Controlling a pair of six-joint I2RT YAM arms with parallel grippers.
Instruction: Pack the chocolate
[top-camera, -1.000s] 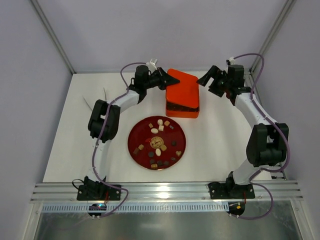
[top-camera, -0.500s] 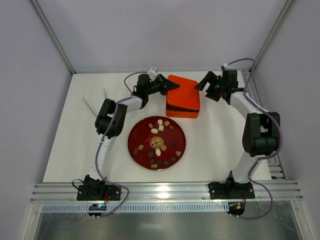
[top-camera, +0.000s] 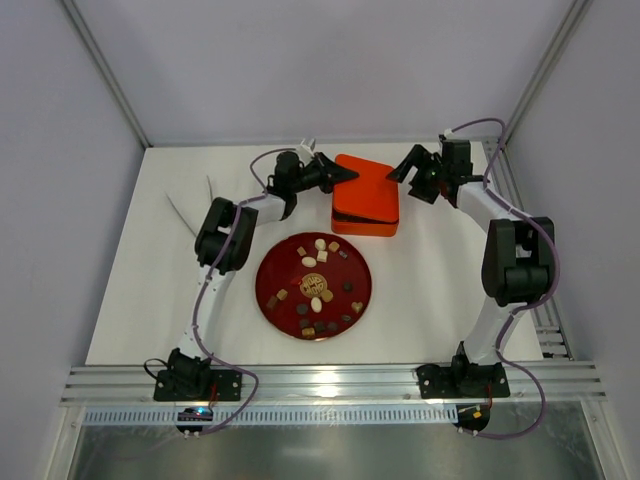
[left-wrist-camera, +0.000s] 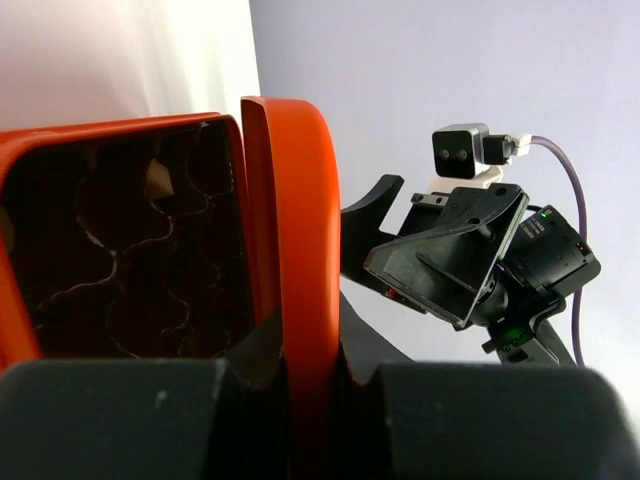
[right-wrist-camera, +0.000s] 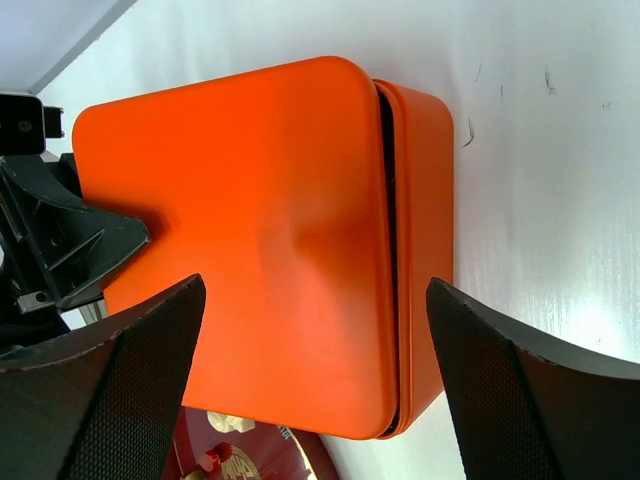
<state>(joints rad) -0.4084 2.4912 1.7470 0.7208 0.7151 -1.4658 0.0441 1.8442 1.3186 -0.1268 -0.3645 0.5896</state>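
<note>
The left hand (top-camera: 345, 174) is clamped on the edge of the lid (right-wrist-camera: 250, 220), lowering it onto the box (right-wrist-camera: 425, 200) to close it; the right hand (right-wrist-camera: 315, 300) hovers wide open and empty alongside; the chocolate (top-camera: 315, 285) lies on the plate (top-camera: 280, 262) nearby.

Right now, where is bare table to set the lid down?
Free: the table right of the red plate, up to the right arm; also the strip between plate and near edge. Crowded: orange box, with left gripper and right gripper beside it.
</note>
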